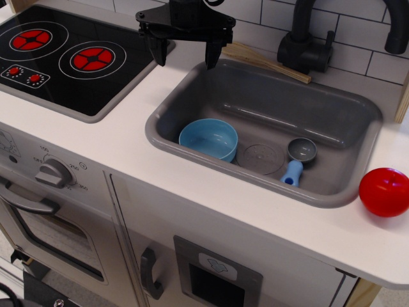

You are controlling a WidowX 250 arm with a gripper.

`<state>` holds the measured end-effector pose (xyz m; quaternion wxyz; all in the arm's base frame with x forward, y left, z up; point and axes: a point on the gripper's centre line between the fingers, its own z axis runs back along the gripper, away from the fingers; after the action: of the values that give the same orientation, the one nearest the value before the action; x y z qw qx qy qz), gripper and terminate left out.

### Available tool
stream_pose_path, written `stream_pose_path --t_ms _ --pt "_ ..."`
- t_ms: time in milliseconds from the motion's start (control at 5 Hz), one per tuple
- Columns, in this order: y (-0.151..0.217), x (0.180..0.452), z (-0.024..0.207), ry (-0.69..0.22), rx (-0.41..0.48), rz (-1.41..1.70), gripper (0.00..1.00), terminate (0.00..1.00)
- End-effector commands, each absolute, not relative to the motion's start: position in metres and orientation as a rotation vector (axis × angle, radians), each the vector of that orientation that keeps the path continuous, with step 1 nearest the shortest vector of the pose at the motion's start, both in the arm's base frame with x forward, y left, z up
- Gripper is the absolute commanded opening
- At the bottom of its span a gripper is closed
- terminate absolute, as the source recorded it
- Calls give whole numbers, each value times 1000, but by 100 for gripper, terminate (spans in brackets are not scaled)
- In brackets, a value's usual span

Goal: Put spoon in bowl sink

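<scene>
The spoon point(297, 160) lies on the sink floor at the right, grey scoop clear of the wall, light-blue handle toward the front rim. The light-blue bowl point(208, 139) sits upright and empty on the sink floor at the left. The grey sink point(348, 102) is set in the white counter. My black gripper point(185, 56) hangs open and empty above the sink's back left corner, well apart from the spoon and the bowl.
A round drain disc point(261, 157) lies between bowl and spoon. A long wooden utensil point(265, 62) lies behind the sink by the black faucet point(307, 45). A red ball point(384, 192) sits on the counter at the right. A black stove top point(57, 57) is at the left.
</scene>
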<state>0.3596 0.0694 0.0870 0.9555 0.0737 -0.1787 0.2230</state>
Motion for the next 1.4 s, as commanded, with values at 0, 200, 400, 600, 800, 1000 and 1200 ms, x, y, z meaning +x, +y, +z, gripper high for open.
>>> stream_pose_path --t_ms 0,200,400,600,800,1000,1200 --pt "69 360 87 -363 150 453 100 0" --pt "34 361 94 -311 106 351 100 0" --pt "0 354 94 -319 53 214 100 0" --pt "-26 348 80 -268 30 182 100 0" --pt "-51 342 49 -217 18 154 100 0" --pt "-65 345 30 -242 38 190 100 0" --pt "-70 346 10 -219 41 187 100 0"
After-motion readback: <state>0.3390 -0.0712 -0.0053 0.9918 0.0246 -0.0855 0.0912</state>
